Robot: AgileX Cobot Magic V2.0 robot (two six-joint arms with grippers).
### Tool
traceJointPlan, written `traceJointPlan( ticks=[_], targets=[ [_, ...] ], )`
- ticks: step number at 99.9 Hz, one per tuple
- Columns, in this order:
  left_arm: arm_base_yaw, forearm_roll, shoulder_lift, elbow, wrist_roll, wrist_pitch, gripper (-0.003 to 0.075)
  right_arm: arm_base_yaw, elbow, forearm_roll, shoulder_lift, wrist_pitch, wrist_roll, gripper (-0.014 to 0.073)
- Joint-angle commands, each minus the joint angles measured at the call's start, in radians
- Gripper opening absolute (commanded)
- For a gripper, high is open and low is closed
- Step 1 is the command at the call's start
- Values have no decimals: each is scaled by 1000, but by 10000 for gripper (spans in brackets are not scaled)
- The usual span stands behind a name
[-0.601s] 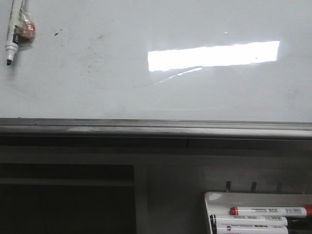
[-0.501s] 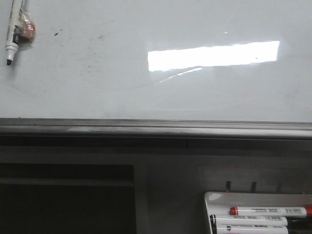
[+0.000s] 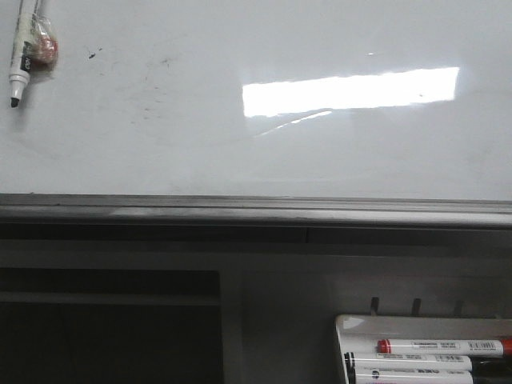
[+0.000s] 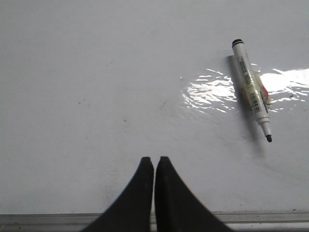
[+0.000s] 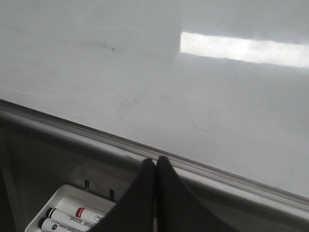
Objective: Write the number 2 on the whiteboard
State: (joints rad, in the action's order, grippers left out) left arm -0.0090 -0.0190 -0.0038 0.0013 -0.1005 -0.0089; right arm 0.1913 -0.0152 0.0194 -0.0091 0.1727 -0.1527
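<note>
The whiteboard fills the upper front view, glossy white with faint smudges and a bright rectangular reflection. No black strokes of the number 2 show on it. A white marker with a black tip lies against the board at the far upper left, beside a small red and clear piece. In the left wrist view my left gripper is shut and empty over the board, apart from the marker. My right gripper is shut and empty above the board's lower frame. Neither gripper shows in the front view.
The grey metal lower frame runs across the front view. Below it at the right, a small white tray holds several markers; it also shows in the right wrist view. A dark recess lies at the lower left.
</note>
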Motion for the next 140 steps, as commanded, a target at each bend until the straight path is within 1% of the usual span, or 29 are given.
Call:
traceJointPlan(
  ticks=[1, 24, 39, 44, 49, 51, 54, 56, 61, 63, 68, 75, 89, 101, 110, 118, 123, 128, 130, 132, 133, 135, 138, 140],
  targets=[
    [-4, -6, -27, 12, 7, -73, -20, 2, -24, 9, -19, -83, -1, -78],
    [-4, -6, -27, 12, 7, -73, -20, 2, -24, 9, -19, -83, -1, -78],
    [-4, -6, -27, 12, 7, -73, -20, 2, -24, 2, -19, -191, -1, -78],
    [-4, -26, -27, 12, 7, -75, -20, 2, -24, -49, -19, -241, 3, -78],
    [-4, -101, -27, 12, 7, -78, -20, 2, -24, -155, -19, -288, 13, -78],
    [-4, -152, -27, 12, 7, -80, -20, 2, -24, -192, -19, -305, 20, -78],
    [-4, -261, -27, 10, 7, -84, -20, 2, -24, -284, -19, -323, 37, -78],
    [-4, -308, -27, 10, 7, -86, -20, 2, -24, -339, -19, -334, 49, -78],
    [-4, -487, -27, 10, 7, -94, -20, 2, -24, -457, -19, -334, 57, -78],
    [-4, -527, -27, 10, 7, -96, -20, 2, -24, -494, -19, -327, 57, -78],
    [-4, -667, -27, 10, 7, -99, -20, 2, -24, -537, -16, -312, 57, -78],
    [-4, -749, -27, 10, 7, -76, -20, 2, -24, -539, -14, -298, 57, -78],
    [-4, -761, -27, -5, 7, -35, -20, 2, -11, -579, -14, -298, 57, -78],
    [-4, -750, -16, -84, -1, 48, -20, 2, 77, -586, -12, -200, 57, -78],
    [-4, -681, 32, -192, -68, 150, -20, 2, 167, -564, -8, -99, 6, -78],
    [-4, -589, 116, -317, -168, 300, -18, 2, 251, -532, 16, 6, -63, -69],
    [-4, -547, 181, -388, -221, 402, 6, 2, 300, -526, 39, 74, -107, -37],
    [-4, -519, 252, -450, -256, 483, 69, 2, 348, -526, 74, 130, -145, 22],
    [-4, -515, 283, -473, -265, 507, 106, 2, 358, -526, 84, 149, -152, 44],
    [-4, -510, 312, -494, -267, 523, 146, 2, 371, -526, 100, 161, -158, 92],
    [-5, -511, 322, -501, -267, 526, 176, 2, 376, -526, 106, 164, -158, 92],
    [-11, -511, 348, -517, -267, 527, 206, 2, 388, -526, 122, 173, -159, 131],
    [-26, -514, 379, -535, -267, 518, 283, 2, 403, -526, 145, 182, -159, 201],
    [-35, -520, 402, -547, -267, 509, 326, 2, 413, -526, 163, 190, -159, 230]
  ],
)
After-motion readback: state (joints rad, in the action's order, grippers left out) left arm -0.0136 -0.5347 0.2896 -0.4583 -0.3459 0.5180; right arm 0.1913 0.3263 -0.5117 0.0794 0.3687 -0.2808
